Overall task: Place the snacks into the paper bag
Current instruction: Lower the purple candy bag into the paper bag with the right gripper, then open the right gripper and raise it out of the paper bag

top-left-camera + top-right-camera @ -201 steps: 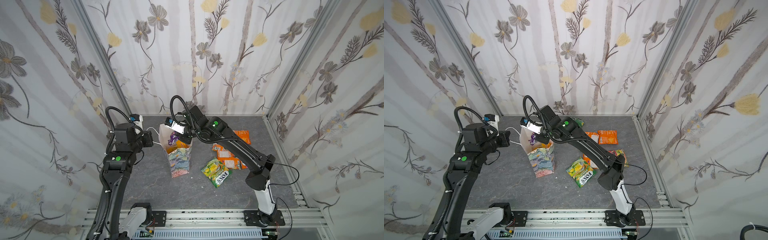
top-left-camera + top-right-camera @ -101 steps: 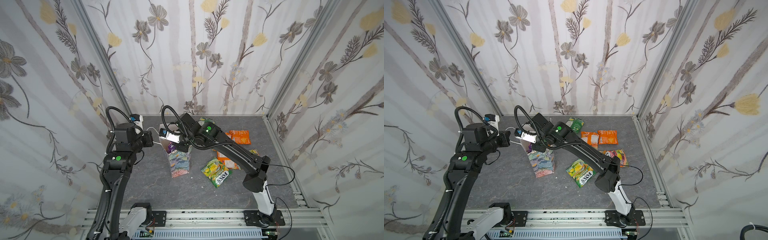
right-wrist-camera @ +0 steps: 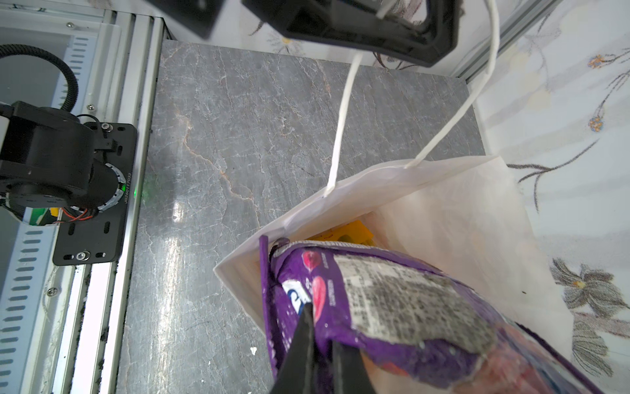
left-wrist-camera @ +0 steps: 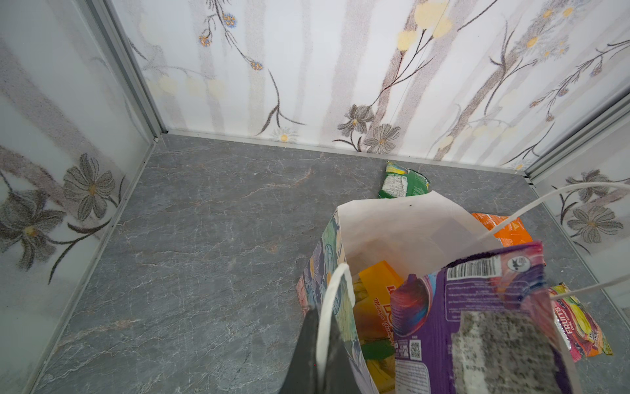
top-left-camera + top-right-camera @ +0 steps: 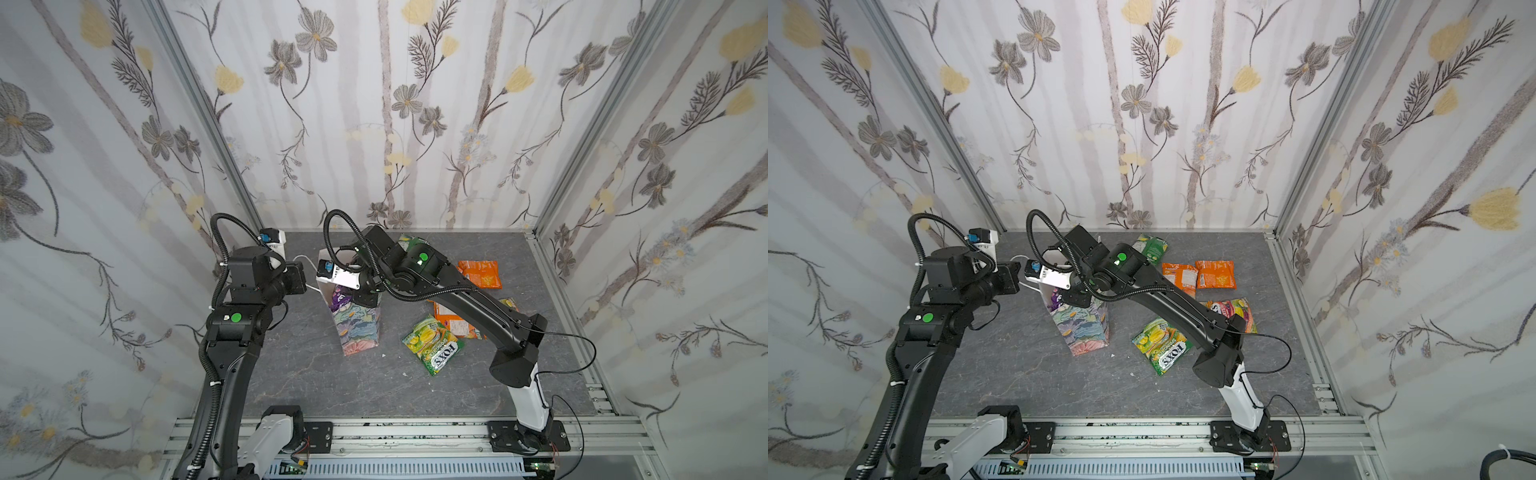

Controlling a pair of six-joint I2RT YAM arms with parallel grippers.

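The floral paper bag (image 5: 359,332) (image 5: 1086,336) stands upright mid-table with its white mouth (image 4: 392,225) open. My left gripper (image 4: 322,327) (image 5: 303,286) is shut on one white cord handle (image 4: 329,300) at the bag's left rim. My right gripper (image 3: 317,327) (image 5: 1077,297) is shut on a purple snack packet (image 3: 392,300) (image 4: 477,307) that hangs partly inside the mouth. A yellow-orange packet (image 4: 375,293) lies deeper inside. Loose snacks lie to the right: a green-yellow FOX'S packet (image 5: 434,345), orange packets (image 5: 1217,274) (image 5: 1179,276), a multicoloured one (image 5: 1233,311).
A green packet (image 5: 1152,247) lies by the back wall behind the bag. Flowered walls close in the grey table (image 5: 316,374) on three sides. An aluminium rail (image 5: 415,432) with both arm bases runs along the front edge.
My right arm has moved toward the front, bringing the purple packet to the front side of the bag's mouth. The left arm has kept still on the handle.
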